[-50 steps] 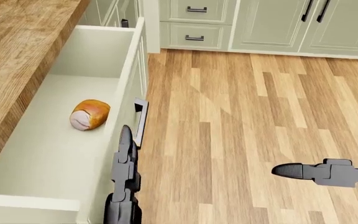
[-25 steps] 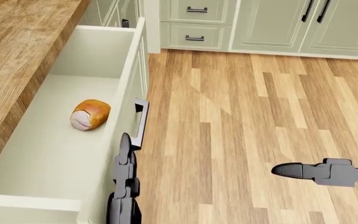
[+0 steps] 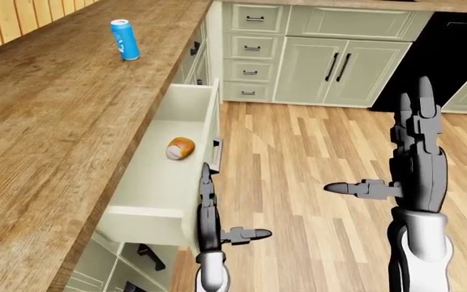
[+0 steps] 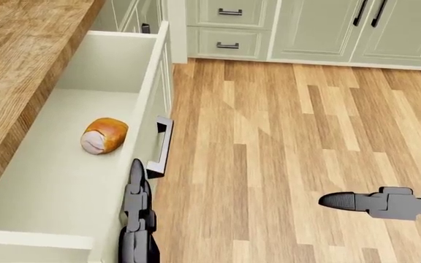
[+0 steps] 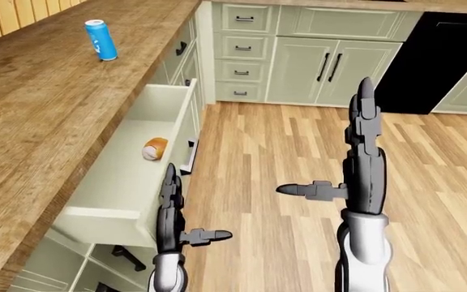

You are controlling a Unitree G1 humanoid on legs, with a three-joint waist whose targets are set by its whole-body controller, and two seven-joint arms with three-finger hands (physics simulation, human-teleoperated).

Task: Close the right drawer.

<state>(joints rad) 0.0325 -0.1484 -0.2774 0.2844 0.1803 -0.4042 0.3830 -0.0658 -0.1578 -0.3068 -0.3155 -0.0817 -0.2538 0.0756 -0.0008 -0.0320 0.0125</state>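
One blue can (image 3: 124, 39) in eye views only, drawer (image 4: 86, 181) open

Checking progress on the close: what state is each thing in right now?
Drawer: pulled open, bread inside.
Bread: lying on the drawer floor.
Can: upright on the counter.
Left hand: open, fingers flat by the drawer front.
Right hand: open, raised, holding nothing.
Cabinet doors: shut.
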